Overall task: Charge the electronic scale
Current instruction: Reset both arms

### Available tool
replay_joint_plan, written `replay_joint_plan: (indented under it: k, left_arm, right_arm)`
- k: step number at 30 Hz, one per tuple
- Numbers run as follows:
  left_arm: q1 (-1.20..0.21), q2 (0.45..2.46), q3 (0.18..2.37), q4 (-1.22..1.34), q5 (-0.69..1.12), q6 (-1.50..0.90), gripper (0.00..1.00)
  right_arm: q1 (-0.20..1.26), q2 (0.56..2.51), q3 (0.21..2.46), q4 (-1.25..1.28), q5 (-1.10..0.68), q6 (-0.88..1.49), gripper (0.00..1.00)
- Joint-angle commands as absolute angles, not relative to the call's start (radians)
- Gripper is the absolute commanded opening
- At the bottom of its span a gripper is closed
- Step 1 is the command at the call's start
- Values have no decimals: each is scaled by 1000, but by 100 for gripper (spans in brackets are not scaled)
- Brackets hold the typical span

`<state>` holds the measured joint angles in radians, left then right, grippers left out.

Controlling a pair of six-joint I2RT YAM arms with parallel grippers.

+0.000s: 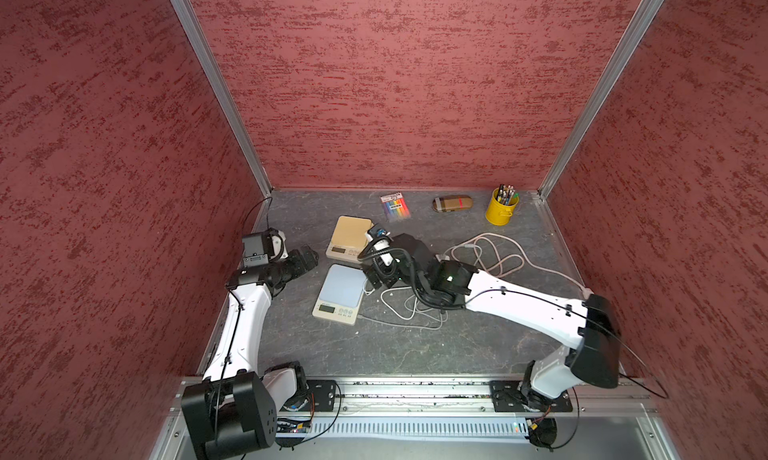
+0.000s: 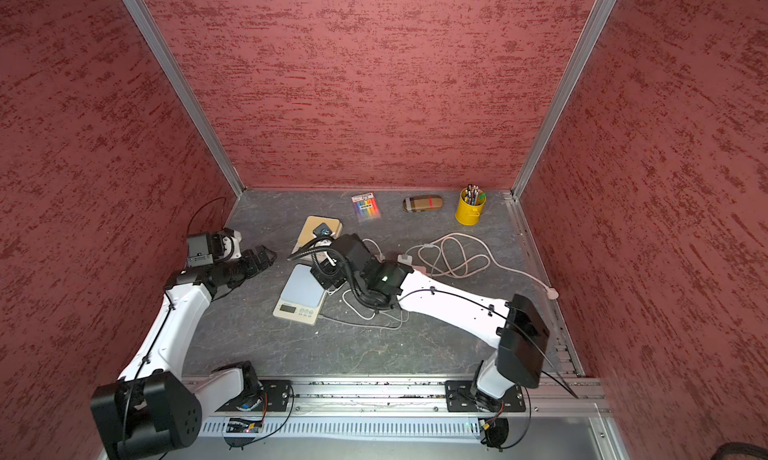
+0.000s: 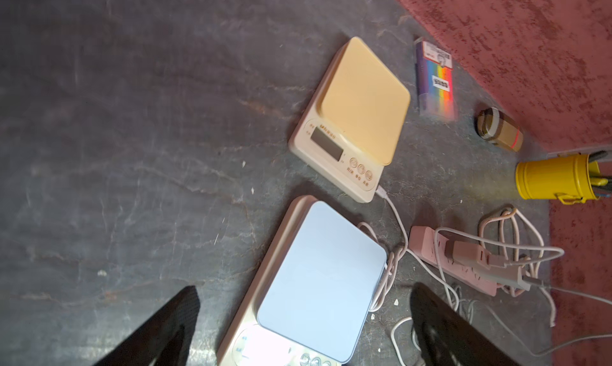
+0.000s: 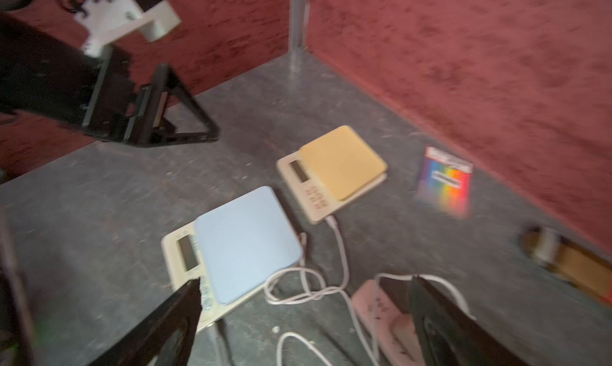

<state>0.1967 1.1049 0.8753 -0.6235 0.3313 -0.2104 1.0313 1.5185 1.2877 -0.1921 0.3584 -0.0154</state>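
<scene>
Lot of two electronic scales on a dark grey desk [image 1: 374, 345]. First, the yellow-topped scale [image 3: 361, 116]: it lay flat well ahead of the left tool [image 3: 303, 298], past its fingertips. Its long axis ran from front to back of the desk. The display-and-button end pointed to the arms' base rail and the weighing plate to the rear wall. A white cable [image 3: 395, 222] met the side of its display end, the side facing the right tool [image 4: 306, 283], with the plug touching the housing. Second, the blue-topped scale [image 3: 318, 281]: it lay flat just beside the first and nearer to both tools, long axis nearly parallel, display end pointing the same way. The left wrist view framed it between the left tool's fingers, but both top views showed that tool off its long side and apart from it. A second lead lay against the side nearest the right tool; whether it was seated could not be told. The left tool's fingers were spread wide with nothing held. The right tool was likewise spread wide and empty, moving fast high above the side of the blue-topped scale, with a pink power strip [image 4: 367, 298] below. The strip carried a pale adapter [image 3: 470, 251], and a coiled pink cord [image 1: 490, 258] lay beyond it. Sundries stood in a row along the rear wall, well beyond both tools: marker pack [image 1: 396, 206], glasses case [image 1: 452, 203], yellow pen cup [image 1: 501, 207].
</scene>
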Motion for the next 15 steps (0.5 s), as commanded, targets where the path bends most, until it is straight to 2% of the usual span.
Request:
replay_joint_plan:
  k: [1, 2, 3, 5, 7, 11, 15]
  left_arm:
    - [135, 1084, 867, -485, 194, -29, 100]
    - [122, 1072, 819, -392, 146, -9, 100]
    - [130, 1057, 762, -292, 147, -24, 100]
    - [169, 1030, 670, -126, 222, -45, 100]
    - [172, 1037, 571, 69, 206, -44, 100]
    - [155, 1160, 513, 245, 194, -39, 100]
    - [107, 1299, 515, 338, 173, 8, 100]
  right_arm:
    - [961, 1362, 1078, 196, 711, -205, 99]
    - [893, 1310, 944, 395, 760, -277, 99]
    - [810, 1274, 884, 449, 767, -269, 99]
    - [628, 1228, 846, 379, 708, -126, 99]
    - [470, 1202, 782, 378, 593, -62, 99]
    - [371, 1225, 539, 691, 604, -195, 99]
    - [259, 1292, 390, 886, 512, -97, 99]
